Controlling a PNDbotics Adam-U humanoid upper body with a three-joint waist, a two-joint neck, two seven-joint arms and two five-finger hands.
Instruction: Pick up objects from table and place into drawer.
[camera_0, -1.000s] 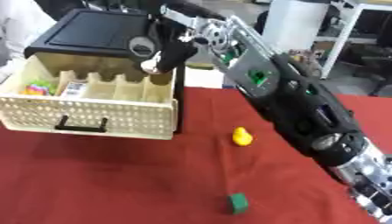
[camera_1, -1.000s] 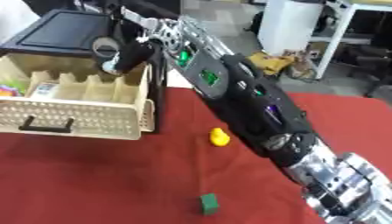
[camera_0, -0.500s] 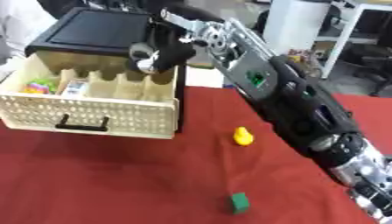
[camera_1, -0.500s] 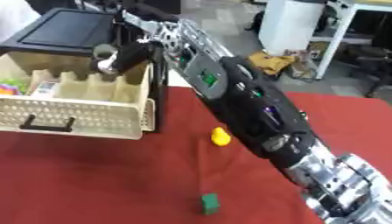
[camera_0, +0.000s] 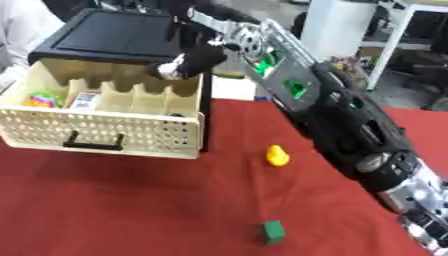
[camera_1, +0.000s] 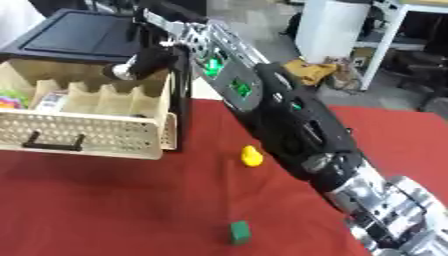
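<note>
My right hand (camera_0: 194, 61) hung empty over the open drawer's (camera_0: 105, 132) right rear compartments, with the duck (camera_0: 277, 155) and green block (camera_0: 274, 232) left on the table (camera_0: 131, 210).

We saw the right hand (camera_0: 194, 59) stretched over the open cream drawer (camera_0: 105, 131), its fingers (camera_0: 179, 66) open and empty above the rear compartments. On the red tabletop (camera_0: 131, 200) a yellow duck (camera_0: 277, 155) stood near the drawer's right side. A green block (camera_0: 274, 232) lay well apart, nearer us.
</note>
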